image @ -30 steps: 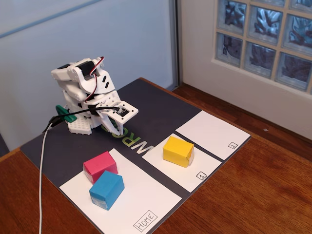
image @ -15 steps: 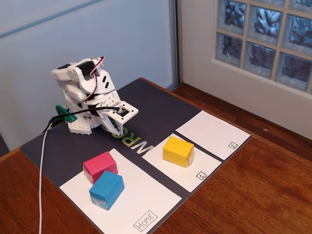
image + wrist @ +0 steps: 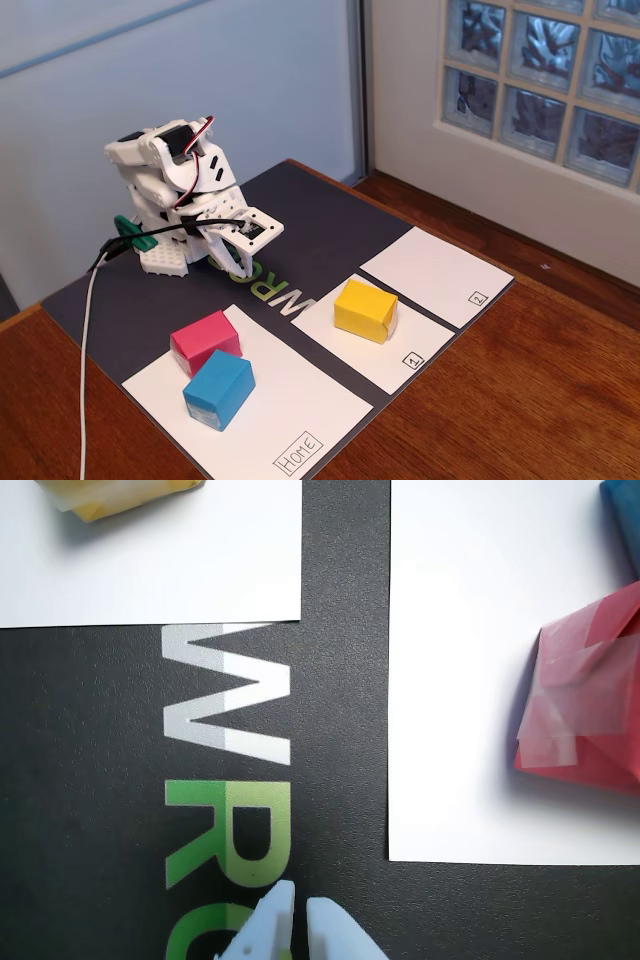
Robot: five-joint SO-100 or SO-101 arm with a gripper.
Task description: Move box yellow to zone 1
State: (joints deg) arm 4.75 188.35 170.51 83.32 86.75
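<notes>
The yellow box sits on the white sheet marked 1; in the wrist view only its corner shows at the top left, on that sheet. My gripper is folded low over the dark mat, well left of the box in the fixed view. In the wrist view its white fingertips stand almost together over the green letters, holding nothing.
A pink box and a blue box sit on the Home sheet. The sheet marked 2 lies at the right. The dark mat lies on a wooden table. A white cable runs down the left.
</notes>
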